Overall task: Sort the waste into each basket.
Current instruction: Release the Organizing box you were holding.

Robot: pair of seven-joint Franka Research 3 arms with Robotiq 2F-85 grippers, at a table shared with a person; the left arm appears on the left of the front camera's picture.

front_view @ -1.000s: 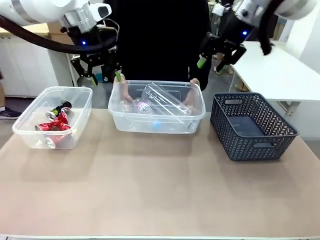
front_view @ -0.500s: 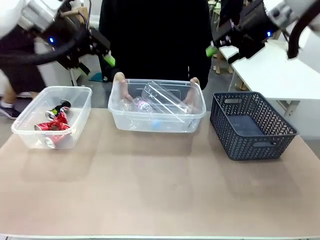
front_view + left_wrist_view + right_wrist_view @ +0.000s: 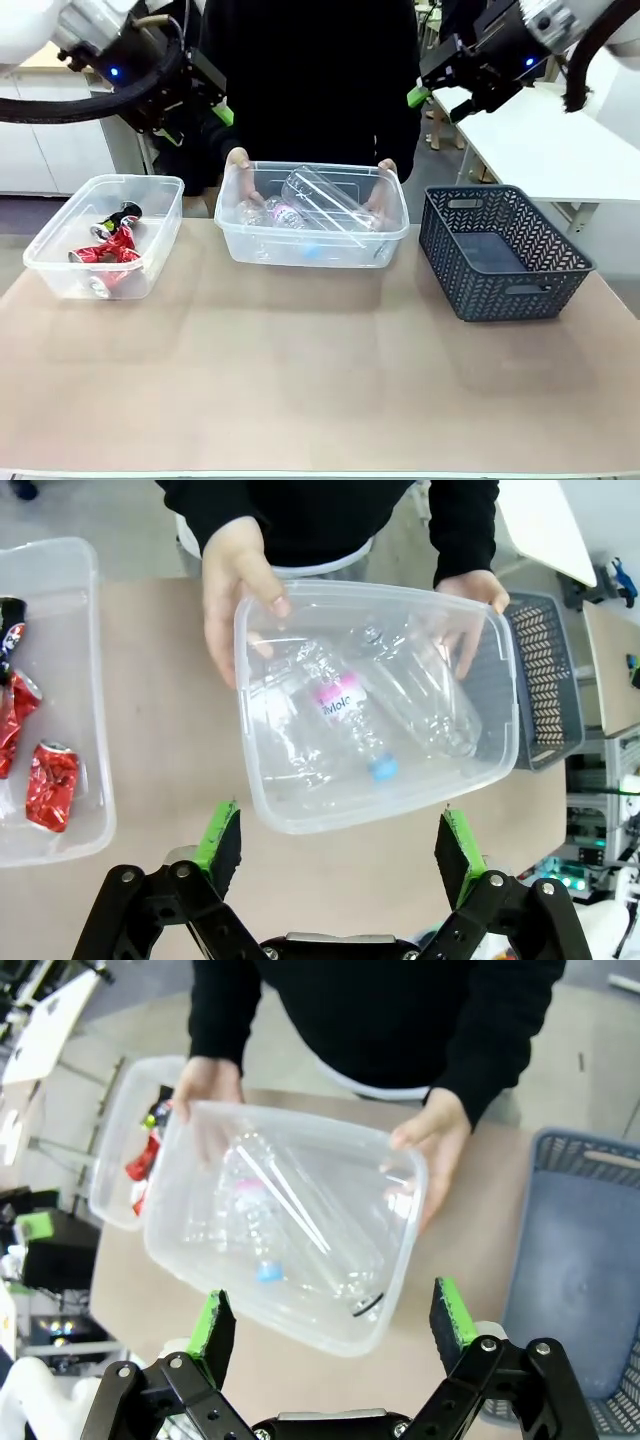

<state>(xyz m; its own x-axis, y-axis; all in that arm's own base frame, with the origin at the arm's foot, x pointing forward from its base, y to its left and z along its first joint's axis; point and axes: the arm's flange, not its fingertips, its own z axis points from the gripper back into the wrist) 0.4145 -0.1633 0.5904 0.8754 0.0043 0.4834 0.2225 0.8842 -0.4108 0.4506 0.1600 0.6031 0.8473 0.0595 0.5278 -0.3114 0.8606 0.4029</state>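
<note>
The middle clear tub (image 3: 312, 245) holds clear plastic bottles (image 3: 322, 198), one with a purple label (image 3: 338, 695). A person's hands (image 3: 238, 160) grip both its ends. In the left clear tub (image 3: 60, 262) lie crushed red cans (image 3: 108, 248) and a small dark can (image 3: 122, 214). My left gripper (image 3: 200, 105) hangs high above the gap between the tubs; in the left wrist view this left gripper (image 3: 340, 845) is open and holds nothing. My right gripper (image 3: 440, 92) hovers above the middle tub's right end; in the right wrist view it (image 3: 330, 1320) is open and holds nothing.
A dark blue-grey lattice basket (image 3: 500, 250) stands right of the middle tub, with nothing inside. The person stands close behind the table. A white table (image 3: 560, 150) lies at the far right. The near half of the tabletop (image 3: 320, 380) is bare.
Both grippers have risen and tilted so their fingers point more inward, the left one swinging leftward, the right one rightward. The person's hands stay on the tub.
</note>
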